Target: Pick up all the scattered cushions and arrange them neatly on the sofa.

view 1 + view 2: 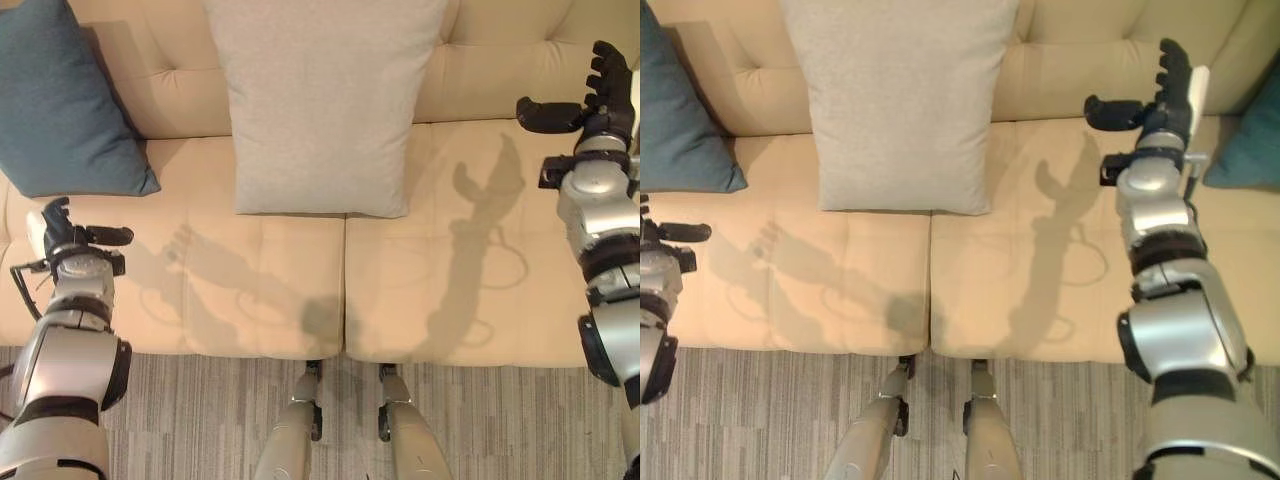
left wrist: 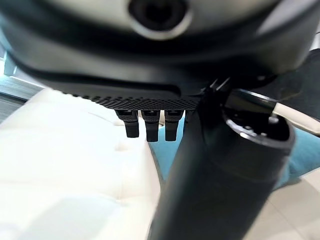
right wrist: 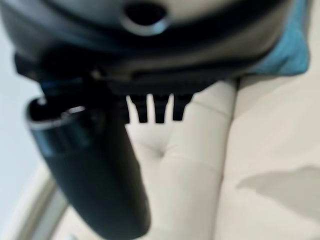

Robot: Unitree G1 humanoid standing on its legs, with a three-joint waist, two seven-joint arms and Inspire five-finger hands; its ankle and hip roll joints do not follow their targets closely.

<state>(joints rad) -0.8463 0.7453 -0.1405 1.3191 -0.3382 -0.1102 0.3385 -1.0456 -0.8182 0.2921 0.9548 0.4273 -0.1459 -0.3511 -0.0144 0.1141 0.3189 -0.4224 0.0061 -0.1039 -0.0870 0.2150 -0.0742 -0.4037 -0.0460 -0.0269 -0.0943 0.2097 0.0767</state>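
A light grey cushion (image 1: 320,100) stands upright against the backrest at the middle of the cream sofa (image 1: 480,300). A blue-grey cushion (image 1: 60,100) leans on the backrest at the left end. Another teal cushion (image 1: 1250,140) rests at the sofa's right end. My left hand (image 1: 62,235) hovers over the front left of the seat, open and holding nothing. My right hand (image 1: 600,100) is raised over the right seat with straight fingers and thumb spread, also holding nothing. It sits between the grey cushion and the teal one.
Grey striped carpet (image 1: 200,420) runs along the sofa's front edge. The seat in front of the grey cushion (image 1: 900,100) and under both hands is bare cream upholstery (image 1: 840,290).
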